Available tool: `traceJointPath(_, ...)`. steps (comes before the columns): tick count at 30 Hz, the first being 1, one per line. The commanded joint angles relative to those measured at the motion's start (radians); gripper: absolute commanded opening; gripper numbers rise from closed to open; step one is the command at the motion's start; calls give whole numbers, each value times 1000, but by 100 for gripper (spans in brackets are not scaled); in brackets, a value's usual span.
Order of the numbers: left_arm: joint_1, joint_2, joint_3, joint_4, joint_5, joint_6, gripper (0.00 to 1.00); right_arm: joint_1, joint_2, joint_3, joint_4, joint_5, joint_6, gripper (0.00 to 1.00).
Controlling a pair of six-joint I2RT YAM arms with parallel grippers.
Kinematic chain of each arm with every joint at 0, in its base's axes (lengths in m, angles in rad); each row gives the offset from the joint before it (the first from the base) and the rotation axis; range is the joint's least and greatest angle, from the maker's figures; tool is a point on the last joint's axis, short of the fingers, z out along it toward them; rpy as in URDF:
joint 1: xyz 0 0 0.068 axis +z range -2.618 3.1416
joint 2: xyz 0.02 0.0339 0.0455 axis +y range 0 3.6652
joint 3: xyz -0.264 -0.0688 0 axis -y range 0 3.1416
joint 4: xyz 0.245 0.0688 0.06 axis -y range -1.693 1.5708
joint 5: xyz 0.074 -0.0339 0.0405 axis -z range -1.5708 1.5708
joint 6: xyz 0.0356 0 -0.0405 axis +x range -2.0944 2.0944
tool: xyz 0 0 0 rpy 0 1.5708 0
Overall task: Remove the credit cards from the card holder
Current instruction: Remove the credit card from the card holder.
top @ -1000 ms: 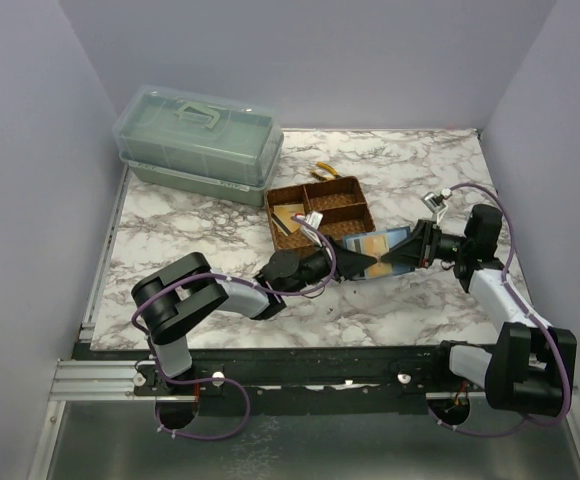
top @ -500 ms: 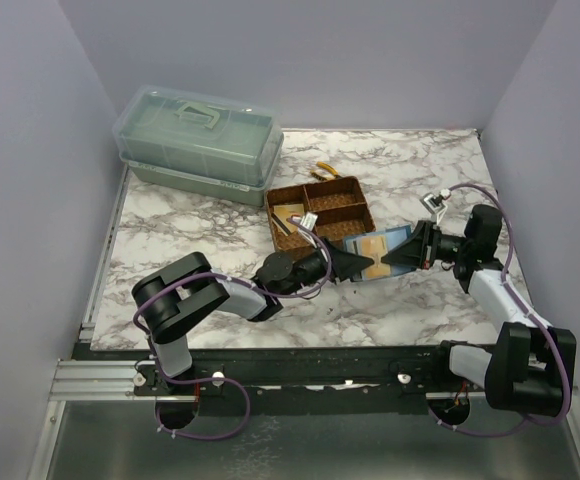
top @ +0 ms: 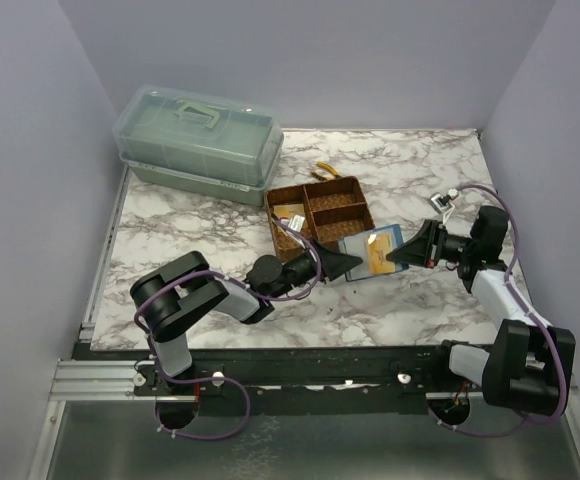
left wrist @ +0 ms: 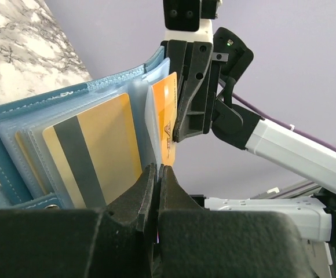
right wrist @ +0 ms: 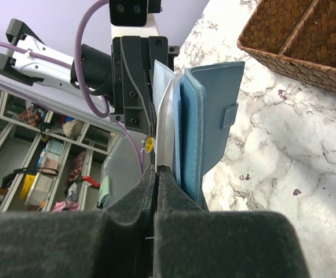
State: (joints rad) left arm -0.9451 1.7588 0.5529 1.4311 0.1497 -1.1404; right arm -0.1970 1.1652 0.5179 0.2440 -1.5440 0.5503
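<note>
The teal-blue card holder (top: 375,252) hangs open above the marble table, held between my two grippers. My left gripper (top: 354,262) is shut on the lower edge of the holder's clear sleeves (left wrist: 146,119). A gold credit card (left wrist: 92,147) with a dark stripe sits in a sleeve, and an orange card (left wrist: 167,113) stands beside it. My right gripper (top: 396,258) is shut on a thin pale edge (right wrist: 163,130) next to the blue cover (right wrist: 205,110). In the left wrist view its tip meets the orange card's edge. Another yellowish card (top: 292,217) lies in the tray.
A brown woven three-compartment tray (top: 342,192) stands just behind the holder, and it also shows in the right wrist view (right wrist: 307,40). Yellow-handled pliers (top: 325,170) lie behind the tray. A green lidded plastic box (top: 198,140) sits at the back left.
My right gripper has shut on the thin edge. The left arm drew back to the left and the right arm a little to the right. The holder now stands more open.
</note>
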Motion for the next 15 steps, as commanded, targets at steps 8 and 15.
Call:
traceJointPath(8,17,-49,-53,64,-12,-20,0,-35,-24,23,-58,-94,-109,0)
traceJointPath(15,17,-36,-44,46,5,-35,0,-35,-38,24,-78,-91,-129,0)
